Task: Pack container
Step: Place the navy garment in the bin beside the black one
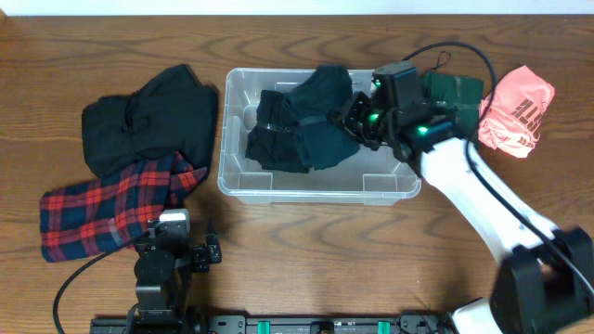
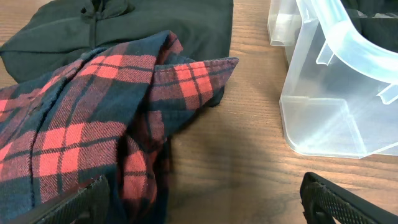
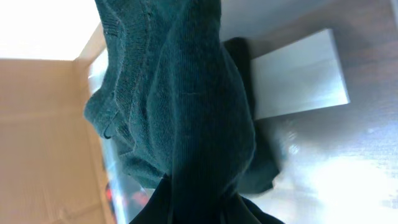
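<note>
While the clear rectangular plastic container (image 1: 316,193) sits mid-table, right gripper (image 1: 355,121) inside against dark teal knitted garment (image 3: 186,112), jaws hidden, grip unclear, left gripper (image 2: 204,186) spread apart beside red-and-black plaid shirt (image 2: 74,143)

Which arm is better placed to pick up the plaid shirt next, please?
Left. The left claw, open and empty, sits right by the plaid shirt, whereas the right claw is over the container, apparently holding a green garment.
</note>
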Controlling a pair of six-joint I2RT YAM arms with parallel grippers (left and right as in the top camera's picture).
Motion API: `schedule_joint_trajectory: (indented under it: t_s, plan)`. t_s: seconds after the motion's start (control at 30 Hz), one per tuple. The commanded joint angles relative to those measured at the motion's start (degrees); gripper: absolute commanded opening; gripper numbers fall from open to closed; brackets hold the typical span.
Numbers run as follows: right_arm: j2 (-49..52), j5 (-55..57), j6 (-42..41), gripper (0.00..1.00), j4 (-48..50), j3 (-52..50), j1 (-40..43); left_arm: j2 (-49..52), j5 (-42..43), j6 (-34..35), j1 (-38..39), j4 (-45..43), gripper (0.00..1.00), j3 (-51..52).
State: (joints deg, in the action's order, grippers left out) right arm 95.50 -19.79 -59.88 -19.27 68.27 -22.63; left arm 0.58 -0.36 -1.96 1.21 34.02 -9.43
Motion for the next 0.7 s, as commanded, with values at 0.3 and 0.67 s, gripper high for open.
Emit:
schedule_joint_trajectory:
  t_s: [0.3, 0.67]
  plan:
    - [8.90, 2.78, 4.35, 0.49, -1.70, -0.02, 1.68, -0.39, -0.04, -0.81, -0.28, -0.28, 0.98, 0.70]
    - [-19.30, 11.41, 27.67, 0.69, -12.98, -0.02, 18.40, -0.39, -0.04, -0.81, -0.28, -0.28, 0.98, 0.70]
